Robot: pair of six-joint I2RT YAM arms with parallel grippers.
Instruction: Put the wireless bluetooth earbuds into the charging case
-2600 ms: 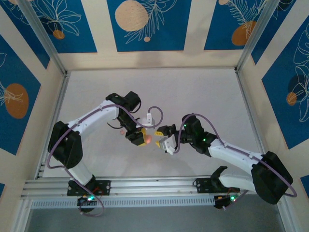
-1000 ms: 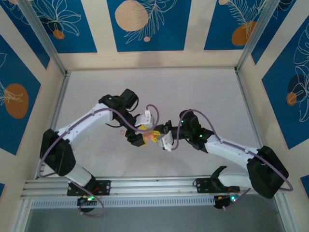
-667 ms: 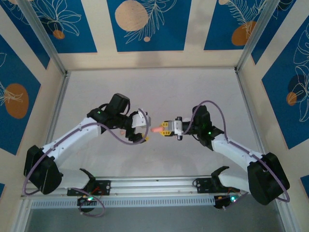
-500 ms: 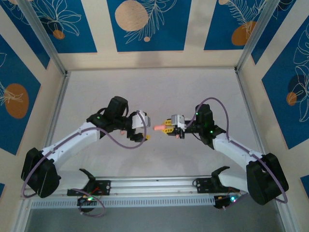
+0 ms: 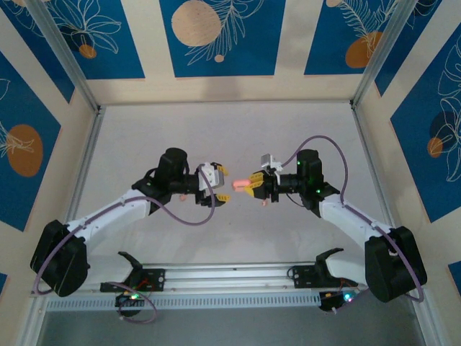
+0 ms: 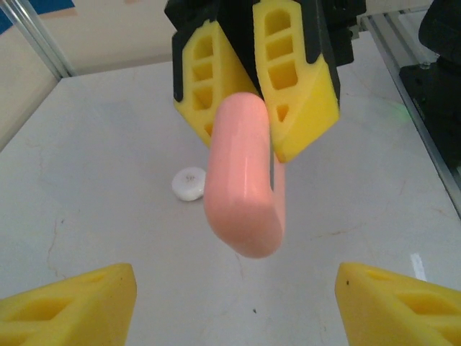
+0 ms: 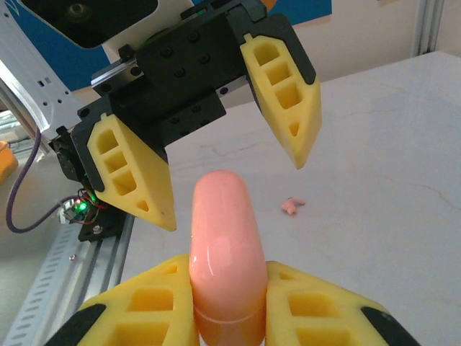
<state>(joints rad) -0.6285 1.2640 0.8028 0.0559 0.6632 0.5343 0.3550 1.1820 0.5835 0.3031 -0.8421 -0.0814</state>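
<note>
Right gripper point(image 5: 253, 182) clamped on the pink charging case point(image 5: 238, 185), held above the surface point(image 5: 288, 137), left gripper point(image 5: 220, 185) spread wide facing it, apart, two tiny earbuds point(image 7: 292, 205) lying on the surface

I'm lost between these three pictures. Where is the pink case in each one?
Top view: pink case near the middle, between the left hand and right hand.
Left wrist view: pink case in the centre, sticking out toward the camera.
Right wrist view: pink case bottom centre, pointing away.
Shared landmark: the right hand's yellow fingers, clamped on the case in every view.
</note>
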